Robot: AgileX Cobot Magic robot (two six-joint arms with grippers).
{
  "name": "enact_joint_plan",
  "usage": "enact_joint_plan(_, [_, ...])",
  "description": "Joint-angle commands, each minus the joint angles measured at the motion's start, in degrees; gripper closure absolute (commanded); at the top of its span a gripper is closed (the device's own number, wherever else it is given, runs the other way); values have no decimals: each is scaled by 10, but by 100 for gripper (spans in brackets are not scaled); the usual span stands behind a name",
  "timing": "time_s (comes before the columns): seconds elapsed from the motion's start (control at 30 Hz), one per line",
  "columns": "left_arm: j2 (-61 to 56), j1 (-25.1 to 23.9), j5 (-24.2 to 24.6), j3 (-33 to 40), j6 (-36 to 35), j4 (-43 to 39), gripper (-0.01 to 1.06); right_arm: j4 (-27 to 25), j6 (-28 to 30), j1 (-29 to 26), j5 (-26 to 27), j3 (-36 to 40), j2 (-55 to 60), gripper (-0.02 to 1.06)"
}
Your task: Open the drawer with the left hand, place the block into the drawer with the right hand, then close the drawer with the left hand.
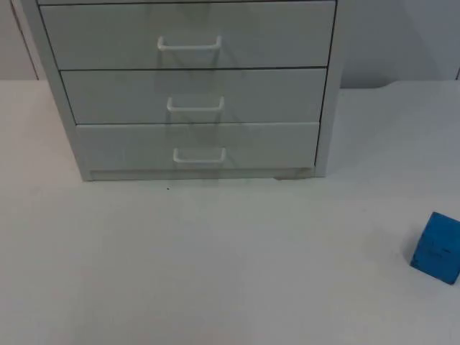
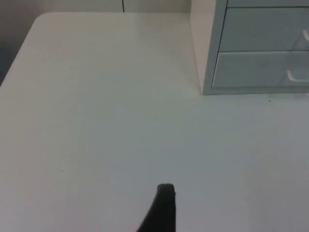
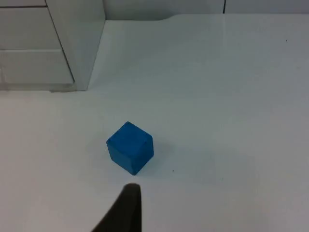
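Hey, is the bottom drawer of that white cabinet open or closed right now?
Closed: the bottom drawer sits flush with the drawers above, handle untouched.

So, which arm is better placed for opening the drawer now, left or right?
Left. All drawers of the cabinet are shut, and the left pincer looks toward the cabinet front with its handles. The right pincer hangs by the blue block, beside the cabinet.

White cabinet's three drawers [image 1: 195,147] all shut; blue block [image 1: 437,248] sits on table, well apart.
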State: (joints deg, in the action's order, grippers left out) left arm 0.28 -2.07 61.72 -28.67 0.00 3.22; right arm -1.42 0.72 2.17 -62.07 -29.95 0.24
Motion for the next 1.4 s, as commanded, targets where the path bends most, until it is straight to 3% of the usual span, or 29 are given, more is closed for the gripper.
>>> enact_joint_plan(0.0, [-3,0,-7,1,-3,-3,26,-3,4,-2,15,-15,15,0])
enact_joint_plan(0.2, [7,0,-31,-14,-18,8,26,-3,4,-2,35,-35,85,0])
enact_joint_plan(0.47, [111,0,-95,-20,-20,40,26,-3,4,-2,132,-62,234,0])
enact_joint_plan(0.53, [159,0,-128,-20,-20,40,26,-3,4,-2,141,-65,274,0])
enact_joint_plan(0.9, [337,0,-202,-20,-3,43,26,-1,4,-2,173,-65,435,0])
enact_joint_plan(1.23, [447,0,-209,-20,55,68,26,-1,4,-2,180,-65,484,0])
enact_joint_plan(1.37, [468,0,-203,-20,107,115,31,-1,4,-2,184,-65,484,0])
